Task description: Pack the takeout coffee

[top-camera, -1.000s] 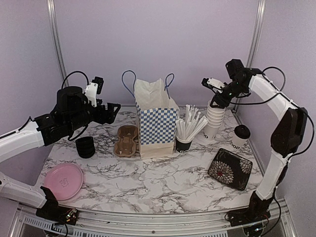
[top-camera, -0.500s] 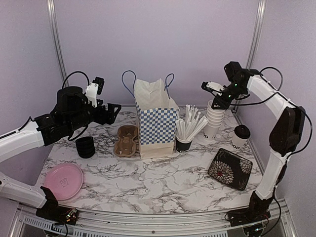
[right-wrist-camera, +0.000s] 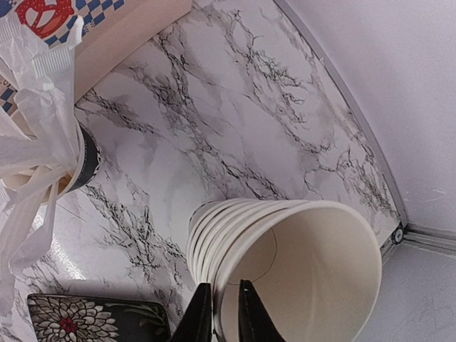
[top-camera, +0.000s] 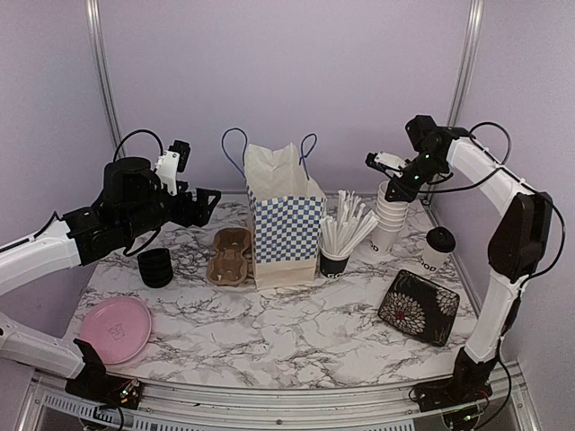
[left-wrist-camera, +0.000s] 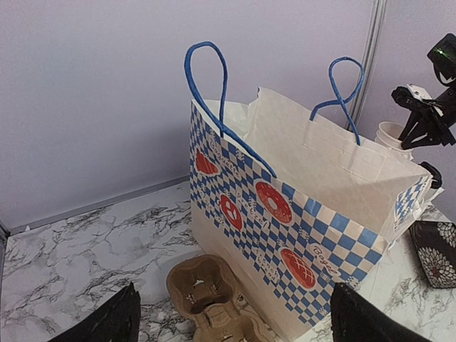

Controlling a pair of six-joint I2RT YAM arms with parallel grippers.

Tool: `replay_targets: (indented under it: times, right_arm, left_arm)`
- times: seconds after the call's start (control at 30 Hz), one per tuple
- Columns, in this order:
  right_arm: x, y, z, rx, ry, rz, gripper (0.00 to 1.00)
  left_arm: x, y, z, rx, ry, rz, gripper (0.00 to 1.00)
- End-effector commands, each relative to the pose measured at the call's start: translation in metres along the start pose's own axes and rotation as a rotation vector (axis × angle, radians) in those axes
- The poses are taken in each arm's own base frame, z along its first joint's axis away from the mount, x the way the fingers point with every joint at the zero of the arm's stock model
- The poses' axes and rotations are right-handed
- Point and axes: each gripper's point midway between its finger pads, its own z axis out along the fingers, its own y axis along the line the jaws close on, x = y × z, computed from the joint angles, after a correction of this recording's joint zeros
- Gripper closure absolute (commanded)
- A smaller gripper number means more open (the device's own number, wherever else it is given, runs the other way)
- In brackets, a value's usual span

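Note:
A stack of white paper cups (top-camera: 388, 218) without lids stands at the back right. My right gripper (top-camera: 389, 184) is down on its top cup (right-wrist-camera: 313, 271), one finger inside the rim and one outside, still closing on the cup wall (right-wrist-camera: 225, 285). A lidded white cup with black lettering (top-camera: 438, 247) stands to the right of the stack. The brown pulp carrier (top-camera: 230, 256) lies left of the checked paper bag (top-camera: 286, 224). My left gripper (top-camera: 203, 205) hangs open above the table, left of the bag, with the carrier (left-wrist-camera: 206, 292) below its jaws (left-wrist-camera: 234, 291).
A black cup of white straws (top-camera: 335, 251) stands right of the bag. A low stack of black rings (top-camera: 154, 268) and a pink plate (top-camera: 115, 329) sit at the left. A black flowered dish (top-camera: 419, 307) lies at the front right. The wall is close behind the cups.
My right gripper has dropped a little onto the cup stack and its jaws are still closing on the top cup's rim. The left arm has not moved.

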Motion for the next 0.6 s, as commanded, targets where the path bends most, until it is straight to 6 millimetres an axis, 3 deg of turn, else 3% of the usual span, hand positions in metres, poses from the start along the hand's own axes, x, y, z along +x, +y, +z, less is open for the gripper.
replay_targets:
  times: [0.0, 0.17, 0.4, 0.57]
  right_arm:
    - [-0.007, -0.002, -0.005, 0.009, -0.012, 0.003, 0.91]
    - [-0.010, -0.002, -0.013, 0.022, -0.027, -0.003, 1.00]
    - [-0.032, -0.007, -0.055, 0.084, -0.132, -0.028, 1.00]
    - [-0.037, -0.005, -0.066, 0.061, -0.172, -0.016, 1.00]
  left_arm:
    - [-0.012, -0.001, -0.002, 0.009, -0.018, 0.001, 0.07]
    - [-0.011, -0.001, -0.001, 0.011, -0.015, 0.002, 0.07]
    - [-0.010, -0.001, 0.000, 0.010, -0.010, 0.007, 0.07]
    - [-0.009, -0.002, 0.001, 0.015, -0.005, 0.006, 0.07]
